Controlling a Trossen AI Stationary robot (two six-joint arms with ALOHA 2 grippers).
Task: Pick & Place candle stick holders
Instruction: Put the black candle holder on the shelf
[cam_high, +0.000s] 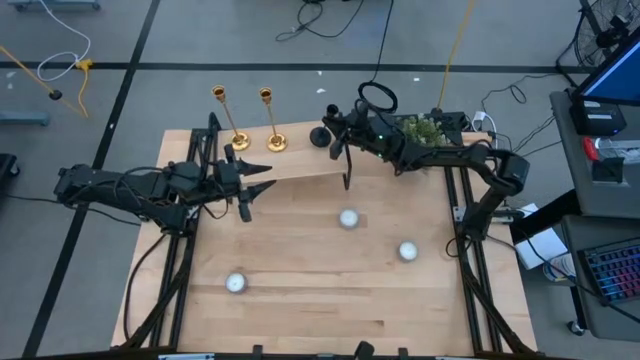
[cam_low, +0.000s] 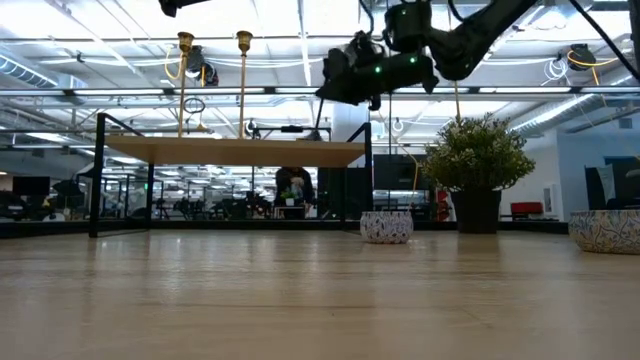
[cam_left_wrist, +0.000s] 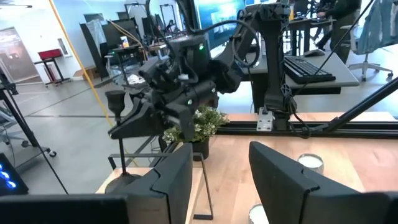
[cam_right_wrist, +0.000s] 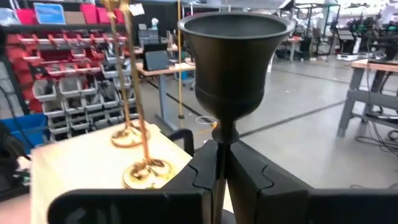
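Two gold candle stick holders (cam_high: 240, 138) (cam_high: 275, 141) stand upright on their round bases on a raised wooden shelf (cam_high: 300, 165) at the table's far side; the right wrist view shows them too (cam_right_wrist: 147, 169). My right gripper (cam_high: 333, 137) is shut on a black candle stick holder (cam_right_wrist: 235, 56) at the shelf's right end. The left wrist view shows that holder upright (cam_left_wrist: 116, 101). My left gripper (cam_high: 258, 185) hovers open and level just near of the shelf's left part, holding nothing (cam_left_wrist: 221, 180). My right gripper pinches the black holder's thin stem (cam_right_wrist: 222, 132) just under its cup, between the two fingers. The fingers come level from the table's right and lie across the stem. The holder stays upright; whether its base touches the shelf cannot be told.
A potted plant (cam_high: 425, 128) stands at the far right beside the shelf. Three small round white bowls (cam_high: 348, 218) (cam_high: 408, 251) (cam_high: 235, 283) lie spread over the table's middle and near part. The shelf rests on thin black legs (cam_high: 348, 178).
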